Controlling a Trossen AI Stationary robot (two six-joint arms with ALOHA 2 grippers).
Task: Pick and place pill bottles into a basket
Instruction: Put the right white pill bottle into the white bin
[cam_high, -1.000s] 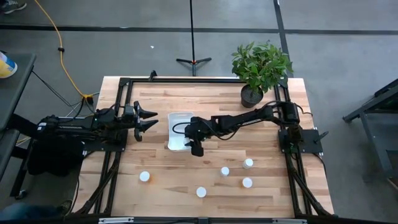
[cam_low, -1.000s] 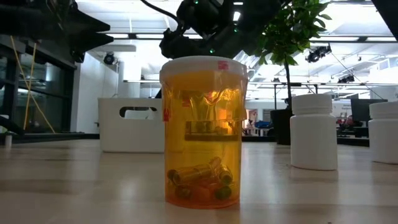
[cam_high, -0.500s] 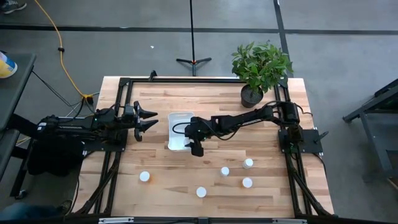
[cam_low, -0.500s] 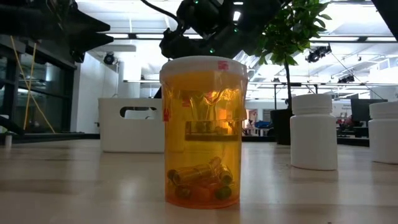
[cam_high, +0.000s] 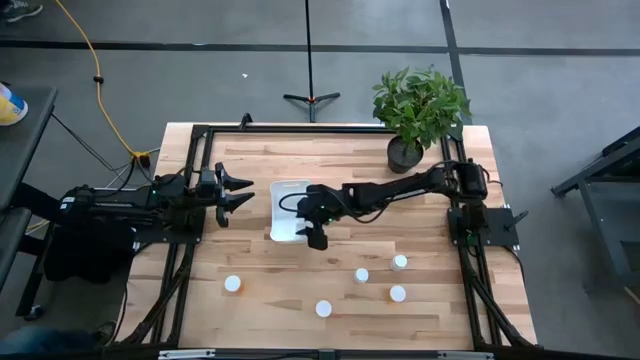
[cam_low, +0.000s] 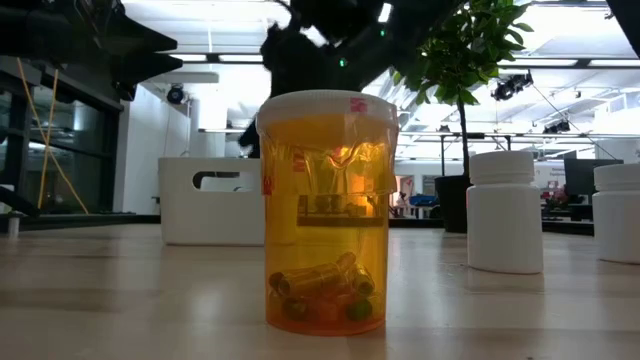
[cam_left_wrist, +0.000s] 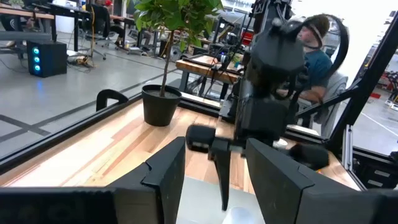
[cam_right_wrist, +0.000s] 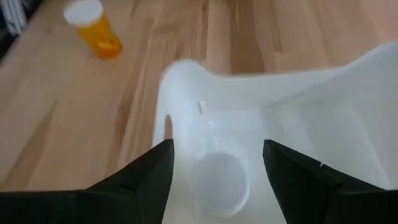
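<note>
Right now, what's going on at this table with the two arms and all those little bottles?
The right gripper hangs at the near edge of the white basket, jaws open, with one pill bottle lying in the basket below it. The left gripper waits open beside the basket. Five more bottles stand on the table, among them an orange one.

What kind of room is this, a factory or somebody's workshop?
Most likely a robotics lab or workshop. A wooden table carries two mounted arms, a yellow cable trails over bare concrete floor, and workbenches with equipment fill the room beyond the potted plant.
</note>
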